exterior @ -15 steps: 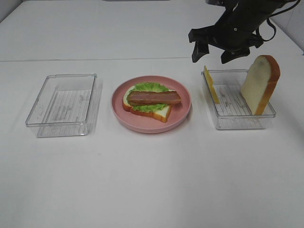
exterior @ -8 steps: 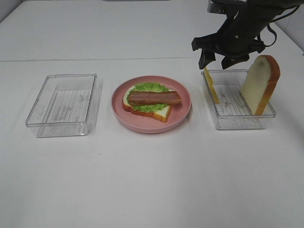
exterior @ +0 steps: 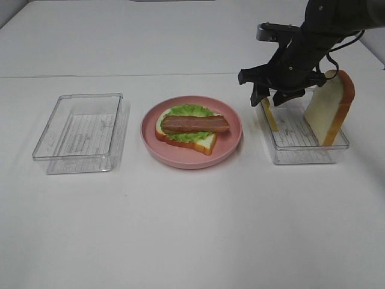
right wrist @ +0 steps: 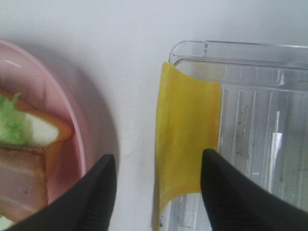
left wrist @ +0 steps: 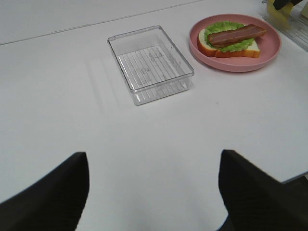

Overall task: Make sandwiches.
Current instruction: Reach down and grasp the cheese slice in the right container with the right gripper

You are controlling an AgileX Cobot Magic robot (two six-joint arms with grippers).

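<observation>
cheese square (right wrist: 187, 130) leans on tray (right wrist: 240, 45) edge, pincer (right wrist: 157, 159) astride.

Cheese (exterior: 272, 118) top (behind right claw (exterior: 269, 99))

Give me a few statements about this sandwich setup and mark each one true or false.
1. The bacon strip lies on the lettuce leaf on the pink plate. True.
2. The upright bread slice stands on the pink plate. False: it stands in the right tray.
3. The cheese square lies on the bacon strip. False: it leans against the right tray's wall nearest the plate.
4. The right gripper has its jaws on either side of the cheese square. True.
5. The left gripper has its jaws shut. False: they stand wide apart.
</observation>
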